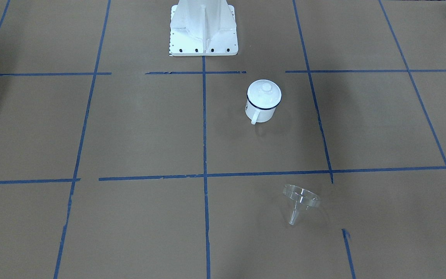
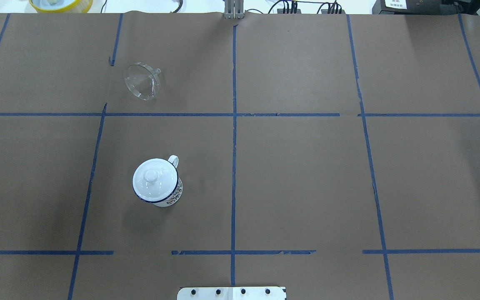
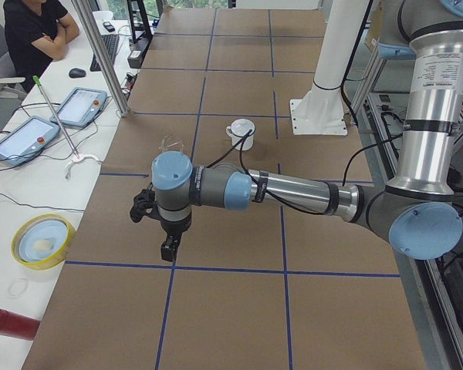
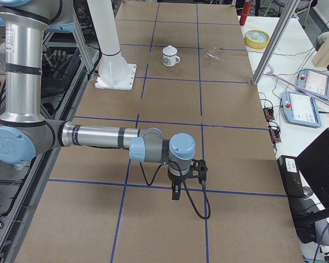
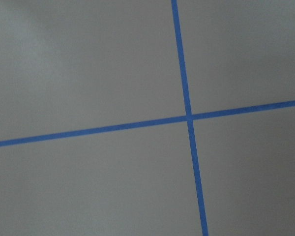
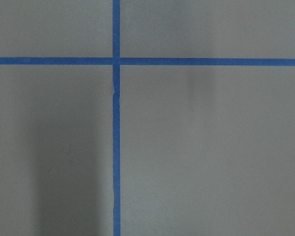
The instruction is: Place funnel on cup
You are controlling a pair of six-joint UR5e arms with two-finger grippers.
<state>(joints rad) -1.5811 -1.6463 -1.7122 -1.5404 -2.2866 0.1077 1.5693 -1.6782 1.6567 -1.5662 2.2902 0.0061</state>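
Note:
The clear funnel (image 1: 299, 199) lies on its side on the brown paper table, spout pointing away from the robot; it also shows in the overhead view (image 2: 142, 81). The white cup (image 1: 261, 112) with a dark blue rim stands upright nearer the robot, on its left side (image 2: 175, 195). A round white knobbed lid (image 2: 154, 180) sits on the cup. My left gripper (image 3: 170, 250) hangs over the table's left end, far from both. My right gripper (image 4: 176, 193) hangs over the right end. Both are open. Both wrist views show only tape lines.
The robot's white base (image 1: 203, 27) stands behind the cup. A yellow bowl (image 3: 40, 240), teach pendants (image 3: 81, 106) and a metal post (image 3: 100, 58) stand along the operators' side. Blue tape lines (image 2: 233, 137) grid the table.

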